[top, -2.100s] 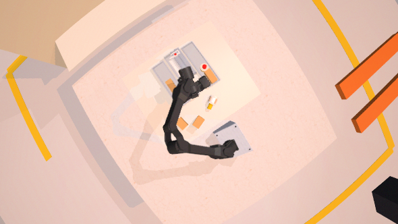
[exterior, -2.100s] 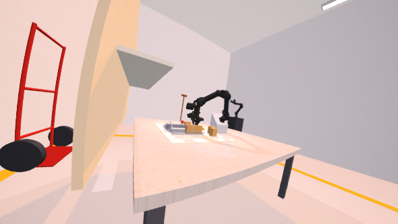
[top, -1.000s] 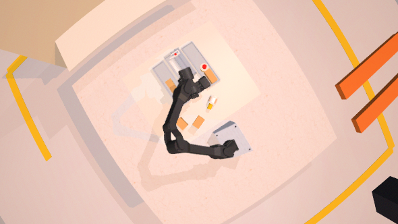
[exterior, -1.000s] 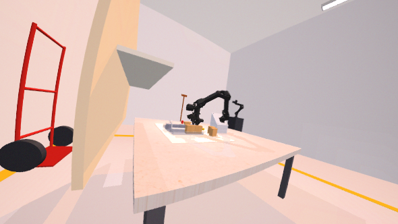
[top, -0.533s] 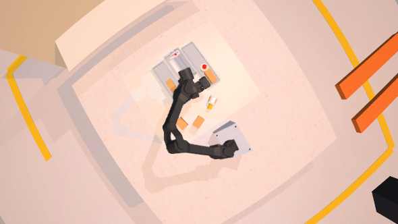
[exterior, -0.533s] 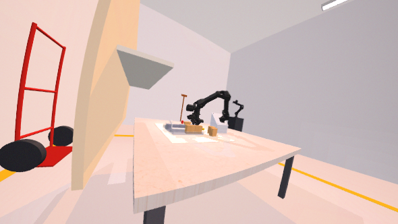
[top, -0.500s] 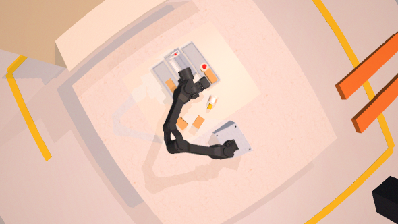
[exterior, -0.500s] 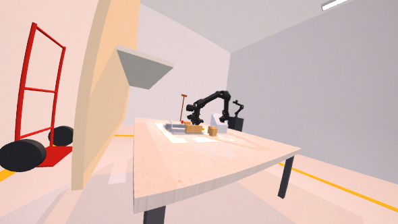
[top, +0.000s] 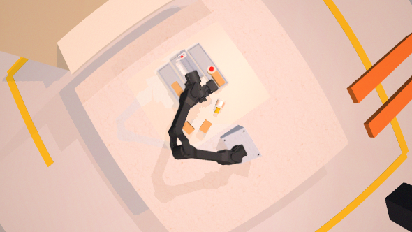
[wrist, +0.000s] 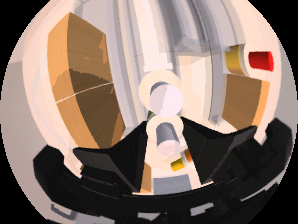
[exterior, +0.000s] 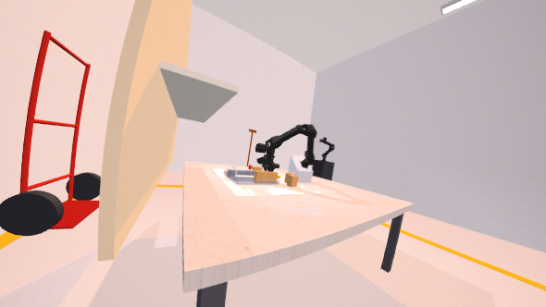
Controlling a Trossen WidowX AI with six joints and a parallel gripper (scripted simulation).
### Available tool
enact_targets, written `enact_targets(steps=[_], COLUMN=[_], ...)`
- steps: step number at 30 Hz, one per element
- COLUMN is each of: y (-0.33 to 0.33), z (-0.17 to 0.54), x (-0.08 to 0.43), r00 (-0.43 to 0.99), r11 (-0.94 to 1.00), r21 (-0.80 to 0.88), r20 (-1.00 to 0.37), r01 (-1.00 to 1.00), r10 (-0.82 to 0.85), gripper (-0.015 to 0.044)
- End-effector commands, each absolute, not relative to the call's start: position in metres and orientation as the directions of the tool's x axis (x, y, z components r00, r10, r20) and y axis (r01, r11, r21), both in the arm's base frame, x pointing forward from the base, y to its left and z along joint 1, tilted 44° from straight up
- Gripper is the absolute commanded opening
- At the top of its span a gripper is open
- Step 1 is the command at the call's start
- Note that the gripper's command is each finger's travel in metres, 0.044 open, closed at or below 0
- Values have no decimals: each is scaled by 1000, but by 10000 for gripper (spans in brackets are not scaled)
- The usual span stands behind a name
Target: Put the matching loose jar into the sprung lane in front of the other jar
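From where I stand the arm reaches over the desk [exterior: 259, 217] to the grey rack of three lanes [top: 164, 75], and the gripper [wrist: 166, 137] hangs at the mouth of the middle lane [top: 182, 64]. Its fingers are partly closed and clamped on a pale jar [wrist: 166, 135], which stands upright between them. I take this to be the loose jar chosen as the match. It is held low and in line with the lane, I judge, so that it can press the row back squarely instead of riding over the front stop.

Just ahead of the held jar sits the old jar [wrist: 162, 98], its pale round face towards the camera. The two look very near, but I cannot tell whether they touch. Whether the held jar rests on the lane floor is also hidden.

The wrist view alone shows the grip and the two jars in a line, with a tan box [wrist: 83, 83] in the lane to one side and a red-capped jar [wrist: 249, 60] with another tan box to the other. The top view hides the held jar under the arm, yet it alone shows a yellow-and-white jar [top: 218, 105] lying loose on the desk well apart from the rack, and two tan blocks [top: 197, 127] beside the forearm. The exterior view gives only the arm's stoop over the rack.
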State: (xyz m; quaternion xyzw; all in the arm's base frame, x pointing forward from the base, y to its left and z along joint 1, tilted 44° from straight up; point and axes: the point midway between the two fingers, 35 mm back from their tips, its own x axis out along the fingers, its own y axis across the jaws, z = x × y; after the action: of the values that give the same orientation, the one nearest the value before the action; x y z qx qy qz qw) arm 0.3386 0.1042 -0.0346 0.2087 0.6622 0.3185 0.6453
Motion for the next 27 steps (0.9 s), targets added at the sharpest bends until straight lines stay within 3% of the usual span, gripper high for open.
enact_targets(steps=[1,27], y=[105,105], z=[-34,-34], x=[340,335], r00=[-73,-74], r11=[706,706], r21=[694,694], r20=[-719,-719], r01=[-140,-140], r10=[691,691], gripper=[0,0])
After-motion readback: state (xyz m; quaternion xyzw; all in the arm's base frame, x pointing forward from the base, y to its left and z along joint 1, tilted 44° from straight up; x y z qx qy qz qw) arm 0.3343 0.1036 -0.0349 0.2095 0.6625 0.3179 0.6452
